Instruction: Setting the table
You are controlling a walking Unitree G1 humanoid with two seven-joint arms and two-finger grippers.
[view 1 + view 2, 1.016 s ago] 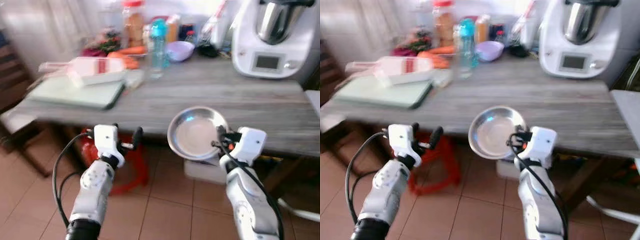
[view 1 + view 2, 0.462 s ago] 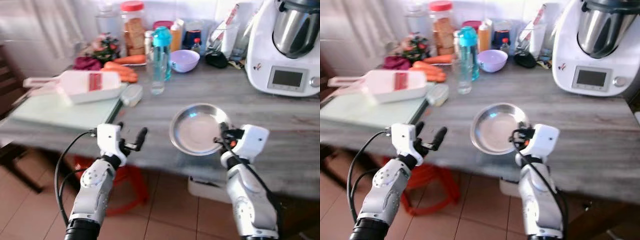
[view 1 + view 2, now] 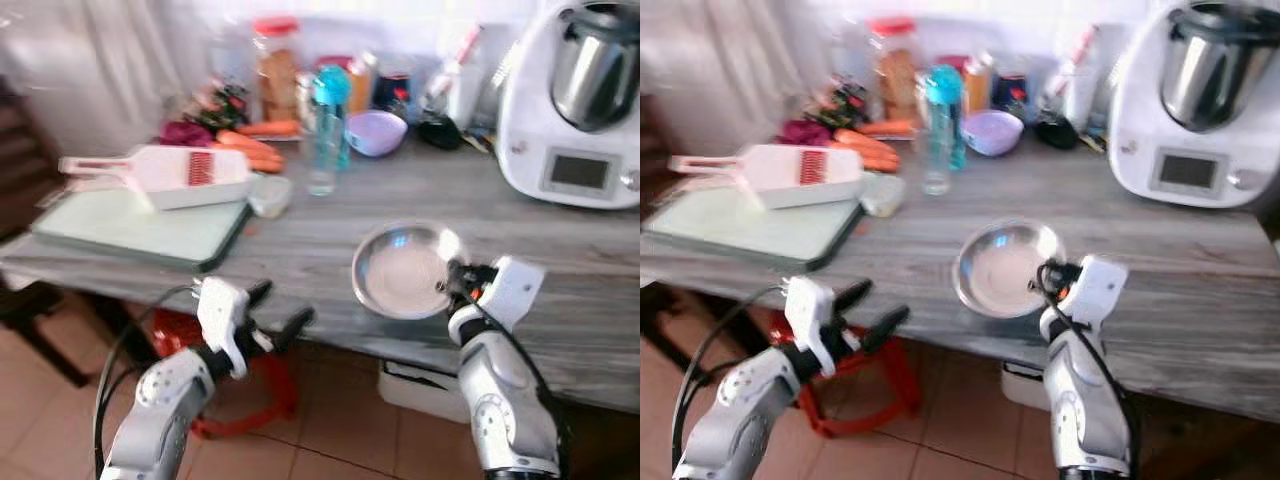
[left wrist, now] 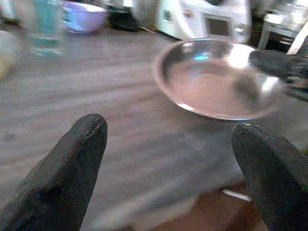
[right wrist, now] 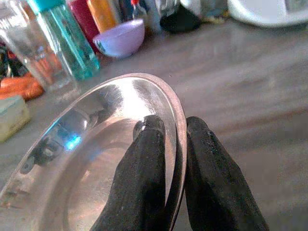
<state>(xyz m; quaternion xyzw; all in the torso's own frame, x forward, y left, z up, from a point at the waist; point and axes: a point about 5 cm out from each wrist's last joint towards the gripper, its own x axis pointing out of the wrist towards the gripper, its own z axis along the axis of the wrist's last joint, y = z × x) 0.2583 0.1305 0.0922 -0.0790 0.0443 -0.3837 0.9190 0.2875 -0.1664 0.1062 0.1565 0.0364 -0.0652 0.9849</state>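
A shiny steel plate (image 3: 405,272) hangs just above the front part of the grey wooden table (image 3: 560,240). My right gripper (image 3: 452,283) is shut on its near right rim; in the right wrist view the two black fingers (image 5: 149,159) pinch the plate (image 5: 96,159) edge between them. My left gripper (image 3: 277,310) is open at the table's front edge, left of the plate, holding nothing. Its wrist view looks between the spread fingertips (image 4: 72,163) at the plate (image 4: 216,79).
At the left lie a green cutting board (image 3: 140,225) and a white slicer (image 3: 170,175). Carrots (image 3: 255,150), jars, a teal bottle (image 3: 328,115), a glass (image 3: 322,165) and a purple bowl (image 3: 377,132) crowd the back. A white kitchen machine (image 3: 575,100) stands right. A red stool (image 3: 240,385) sits under the table.
The camera has come closer to the table. My right gripper carried the plate forward over the tabletop. The left arm dropped lower and swung its open fingers toward the table edge.
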